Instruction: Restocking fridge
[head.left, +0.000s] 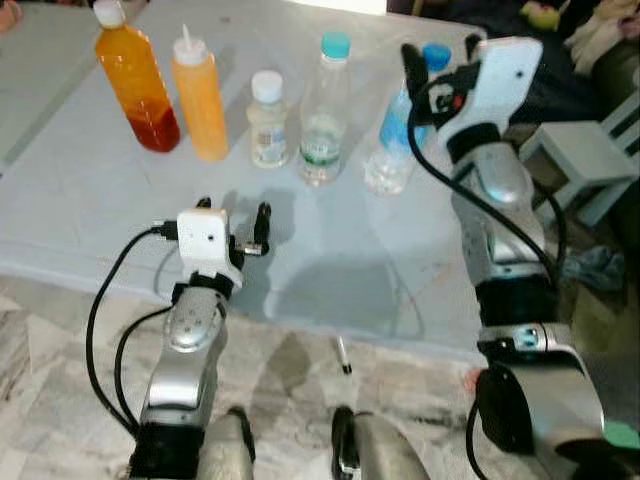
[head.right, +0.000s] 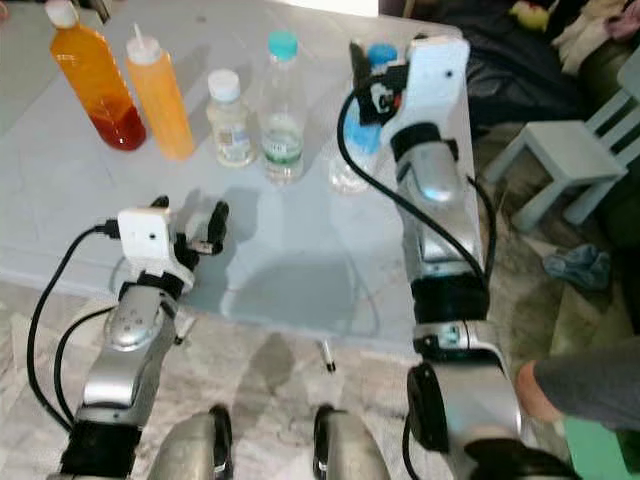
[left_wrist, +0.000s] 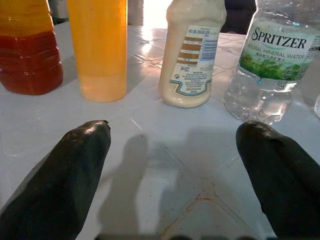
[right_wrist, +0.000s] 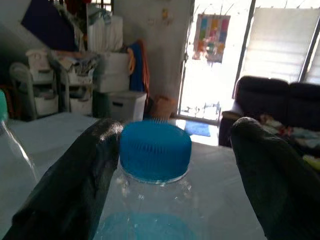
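Fingers of the right gripper (right_wrist: 167, 165) stand spread either side of the blue-capped bottle (right_wrist: 155, 150) on the table (head.left: 330, 270), apparently not clamping it; the left gripper (left_wrist: 172, 150) hovers open, empty, near the other bottles.

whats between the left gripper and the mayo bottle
Nothing: only bare table lies between the open left gripper and the mayo bottle, clearest in the left wrist view.

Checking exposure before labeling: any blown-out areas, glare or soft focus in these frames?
Right wrist view: doorway and windows behind blown out; blue cap sharp enough, right gripper fingers soft and dark. Left wrist view: glare on the table beyond the bottles, Spritzer bottle label legible, left gripper fingers blurred. Left eye view: bright patch at the table's far edge, otherwise evenly lit, mildly soft.
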